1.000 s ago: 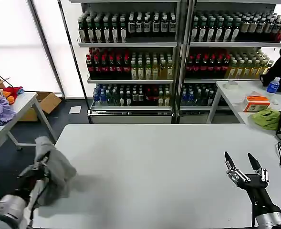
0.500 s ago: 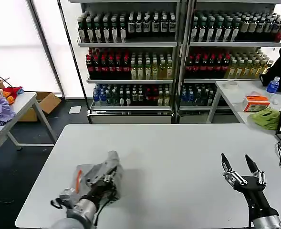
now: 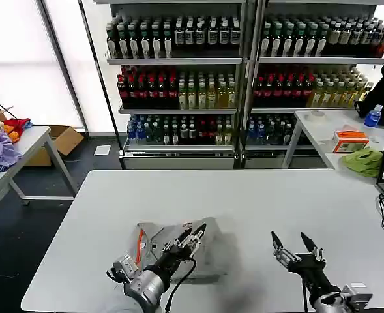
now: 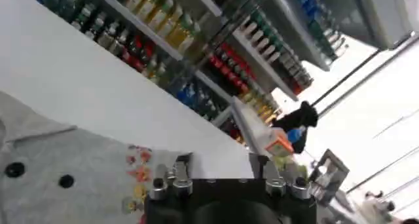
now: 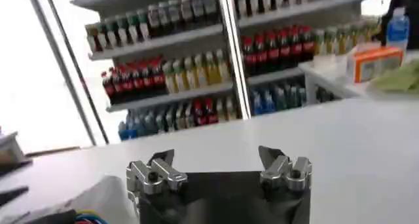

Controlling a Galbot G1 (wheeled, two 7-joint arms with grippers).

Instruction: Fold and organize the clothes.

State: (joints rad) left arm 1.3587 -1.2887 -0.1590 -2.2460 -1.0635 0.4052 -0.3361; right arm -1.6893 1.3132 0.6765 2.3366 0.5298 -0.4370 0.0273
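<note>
On the table: a wide white rectangular table (image 3: 257,195) carries one light grey short-sleeved cotton shirt (image 3: 208,254) with orange-lined collar, lying mostly flat at 7 o'clock.
Left claw (image 3: 193,236): over the shirt, fingers slightly parted, gripping nothing I can make out.
Right claw (image 3: 295,248): at 5 o'clock, spread, empty.
Progress: shirt delivered; some spreading and all folding remain.
Change: half a second ago the shirt sat further toward 8 o'clock, bunched in the left claw.

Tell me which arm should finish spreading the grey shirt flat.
Probably the left: the left gripper is already over the grey shirt on the white table. The right gripper hovers open beside it, off the cloth.
</note>
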